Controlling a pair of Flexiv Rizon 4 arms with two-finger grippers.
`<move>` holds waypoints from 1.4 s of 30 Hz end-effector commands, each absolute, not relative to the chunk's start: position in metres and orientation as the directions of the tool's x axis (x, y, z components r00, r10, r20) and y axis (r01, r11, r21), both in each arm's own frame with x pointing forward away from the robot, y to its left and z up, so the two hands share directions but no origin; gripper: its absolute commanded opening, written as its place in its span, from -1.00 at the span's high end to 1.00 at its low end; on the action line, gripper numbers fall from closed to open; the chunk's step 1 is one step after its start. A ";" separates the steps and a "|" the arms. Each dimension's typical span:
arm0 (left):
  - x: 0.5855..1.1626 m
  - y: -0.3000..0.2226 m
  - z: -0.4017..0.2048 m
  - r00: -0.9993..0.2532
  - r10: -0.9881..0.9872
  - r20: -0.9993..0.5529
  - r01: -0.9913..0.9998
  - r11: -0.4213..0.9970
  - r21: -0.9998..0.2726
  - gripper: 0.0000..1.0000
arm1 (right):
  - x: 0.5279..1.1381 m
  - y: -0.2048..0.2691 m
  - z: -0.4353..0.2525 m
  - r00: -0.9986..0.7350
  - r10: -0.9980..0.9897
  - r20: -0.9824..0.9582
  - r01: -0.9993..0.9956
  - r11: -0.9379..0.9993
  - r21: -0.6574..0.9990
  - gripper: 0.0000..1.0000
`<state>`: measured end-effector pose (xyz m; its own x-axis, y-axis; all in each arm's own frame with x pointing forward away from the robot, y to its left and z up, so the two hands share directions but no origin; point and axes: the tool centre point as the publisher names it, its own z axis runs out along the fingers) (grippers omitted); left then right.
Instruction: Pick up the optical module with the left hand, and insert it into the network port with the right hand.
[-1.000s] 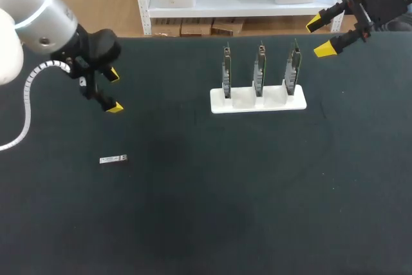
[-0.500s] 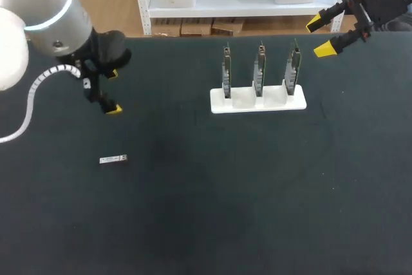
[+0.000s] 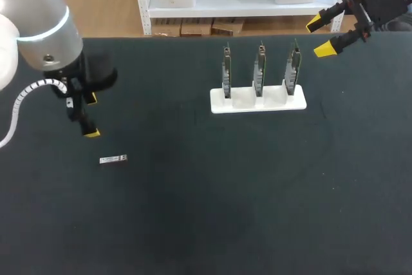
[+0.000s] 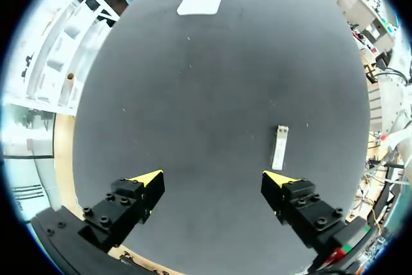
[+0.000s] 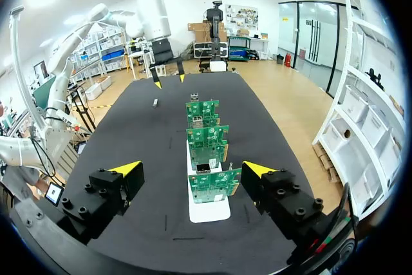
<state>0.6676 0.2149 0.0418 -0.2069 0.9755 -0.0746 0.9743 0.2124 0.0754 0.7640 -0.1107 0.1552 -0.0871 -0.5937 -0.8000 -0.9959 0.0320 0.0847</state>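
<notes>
The white stand (image 3: 257, 99) sits at the far middle of the dark table (image 3: 257, 198) and holds three green boards (image 3: 261, 69) upright in its slots, side by side in a row from left to right. My right gripper (image 3: 318, 37) hangs at the far right edge, just right of the stand, fingers spread wide with nothing between them. My left arm comes in from the left, and my left gripper (image 3: 92, 116) points down over the left part of the table, fingers apart and empty. The optical module (image 3: 113, 159), a small slim silvery bar, lies flat on the table near my left gripper, nearer and slightly to its right, not touching it.
</notes>
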 end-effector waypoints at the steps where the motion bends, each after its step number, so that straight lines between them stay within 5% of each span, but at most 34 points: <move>1: 0.664 0.216 0.043 -0.204 0.977 -0.055 0.977 0.207 0.055 -1.00 | 0.762 -0.110 0.155 -0.087 -0.594 -0.799 -0.996 0.036 0.082 -1.00; 42: 0.600 0.237 0.033 -0.157 0.986 -0.050 0.988 0.157 -0.004 -1.00 | 0.762 -0.110 0.155 -0.087 -0.594 -0.799 -0.996 0.036 0.082 -1.00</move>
